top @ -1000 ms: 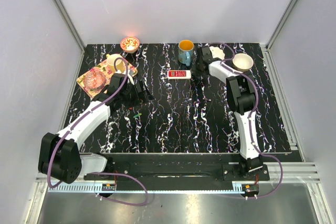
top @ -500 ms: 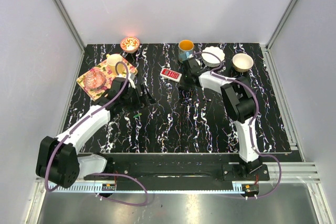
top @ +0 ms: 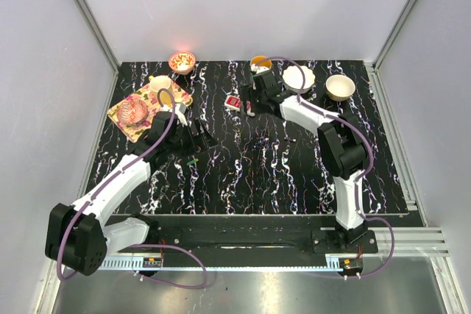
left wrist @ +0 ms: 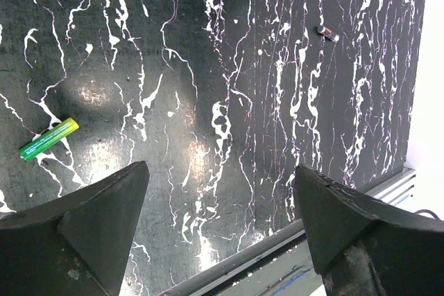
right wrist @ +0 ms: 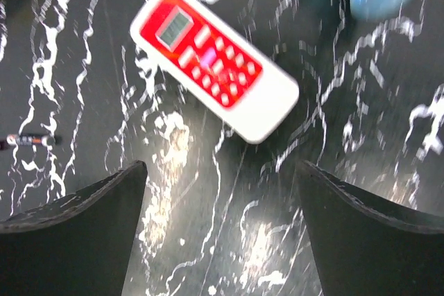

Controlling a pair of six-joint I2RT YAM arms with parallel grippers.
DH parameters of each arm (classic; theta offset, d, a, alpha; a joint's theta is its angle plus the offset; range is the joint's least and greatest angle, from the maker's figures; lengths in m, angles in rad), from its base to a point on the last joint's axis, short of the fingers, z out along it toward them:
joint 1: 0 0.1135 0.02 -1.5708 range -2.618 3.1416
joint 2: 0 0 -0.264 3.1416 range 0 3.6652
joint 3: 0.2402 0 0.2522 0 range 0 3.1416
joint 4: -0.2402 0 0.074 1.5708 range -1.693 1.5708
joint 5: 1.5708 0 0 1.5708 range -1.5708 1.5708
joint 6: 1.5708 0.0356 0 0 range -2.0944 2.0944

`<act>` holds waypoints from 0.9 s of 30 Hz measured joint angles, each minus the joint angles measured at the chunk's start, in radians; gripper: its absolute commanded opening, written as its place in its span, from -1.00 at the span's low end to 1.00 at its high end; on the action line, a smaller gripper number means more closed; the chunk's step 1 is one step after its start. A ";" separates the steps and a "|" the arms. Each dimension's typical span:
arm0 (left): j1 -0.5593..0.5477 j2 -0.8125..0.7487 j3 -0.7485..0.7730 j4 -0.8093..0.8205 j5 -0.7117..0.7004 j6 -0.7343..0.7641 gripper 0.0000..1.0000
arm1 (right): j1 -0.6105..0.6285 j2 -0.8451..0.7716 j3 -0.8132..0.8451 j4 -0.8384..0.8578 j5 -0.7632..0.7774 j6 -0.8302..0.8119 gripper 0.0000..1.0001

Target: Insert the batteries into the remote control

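Observation:
The remote control (right wrist: pixel 215 64) lies on the black marbled table with its red button panel facing up. In the top view the remote control (top: pixel 233 101) is partly covered by my right gripper (top: pixel 252 99). My right gripper (right wrist: pixel 222 168) is open and empty, just short of the remote's white end. A dark reddish battery (right wrist: pixel 28 141) lies off to one side. A green battery (left wrist: pixel 48 138) lies flat beside my left gripper (left wrist: pixel 220 171), which hangs open and empty over the table. A second small battery (left wrist: pixel 327 32) lies farther off. From above, the green battery (top: pixel 193 159) is just in front of my left gripper (top: pixel 200 136).
A blue mug (top: pixel 259 62) stands right behind the right gripper. A white dish (top: pixel 298 77) and a tan bowl (top: pixel 340 87) sit at the back right. An orange bowl (top: pixel 182 60) and a tray (top: pixel 121 112) carrying food and a cup (top: pixel 160 84) are at the back left.
My right gripper swung left from the white dish to the remote and went from shut to open. The remote slid left and turned. The left arm shifted slightly.

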State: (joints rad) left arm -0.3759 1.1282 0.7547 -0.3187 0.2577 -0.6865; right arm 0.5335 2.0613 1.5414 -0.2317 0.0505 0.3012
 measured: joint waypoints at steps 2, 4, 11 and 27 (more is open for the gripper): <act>0.000 0.000 -0.006 0.001 0.000 0.000 0.81 | 0.000 0.032 0.079 -0.013 -0.004 -0.082 0.92; 0.000 0.000 -0.011 -0.002 0.000 0.000 0.81 | 0.000 0.076 0.163 -0.023 -0.011 -0.143 0.92; -0.001 0.000 -0.009 -0.011 -0.003 0.016 0.81 | 0.000 0.233 0.365 -0.096 -0.047 -0.286 0.95; -0.002 0.038 0.033 -0.025 -0.003 0.036 0.81 | 0.000 0.360 0.469 -0.213 -0.064 -0.315 0.90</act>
State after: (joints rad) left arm -0.3779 1.1664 0.7876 -0.3435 0.2546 -0.6506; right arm 0.5331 2.4218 2.0102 -0.4446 -0.0132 -0.0135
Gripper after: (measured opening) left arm 0.908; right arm 0.974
